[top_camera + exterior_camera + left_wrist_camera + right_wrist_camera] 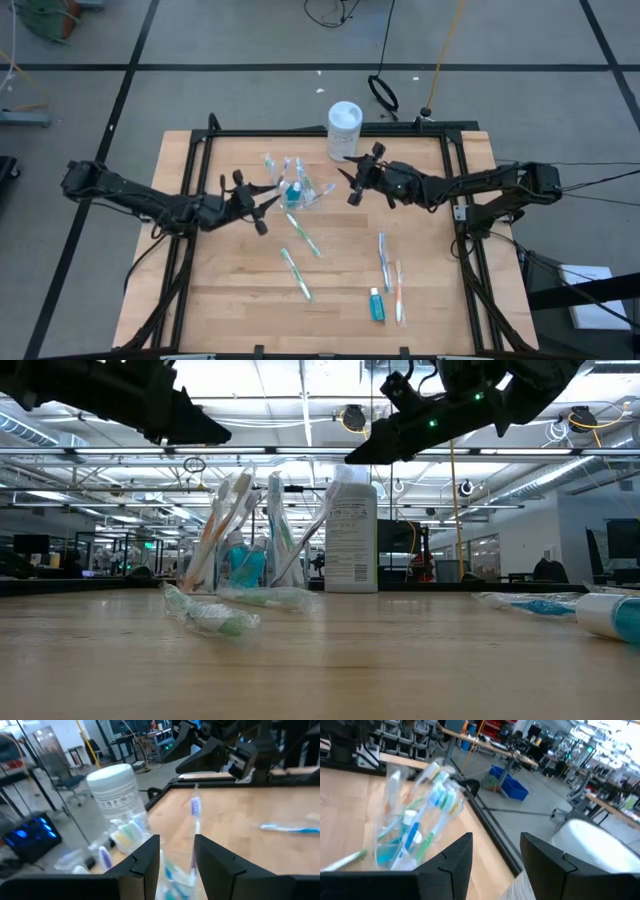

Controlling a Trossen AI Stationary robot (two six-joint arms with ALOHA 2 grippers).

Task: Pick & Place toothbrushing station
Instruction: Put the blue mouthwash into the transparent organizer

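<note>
my left end effector (268, 200) hovers spread just beside the cup (293, 188), which stands on the bench (430, 300) stuffed with brushes (222, 520) and a teal tube (243, 563). my right end effector (350, 178) hangs spread on the cup's other side, near a white bottle (344, 130). more brushes (296, 273) and a tube (376, 304) lie loose nearer the front.
</note>
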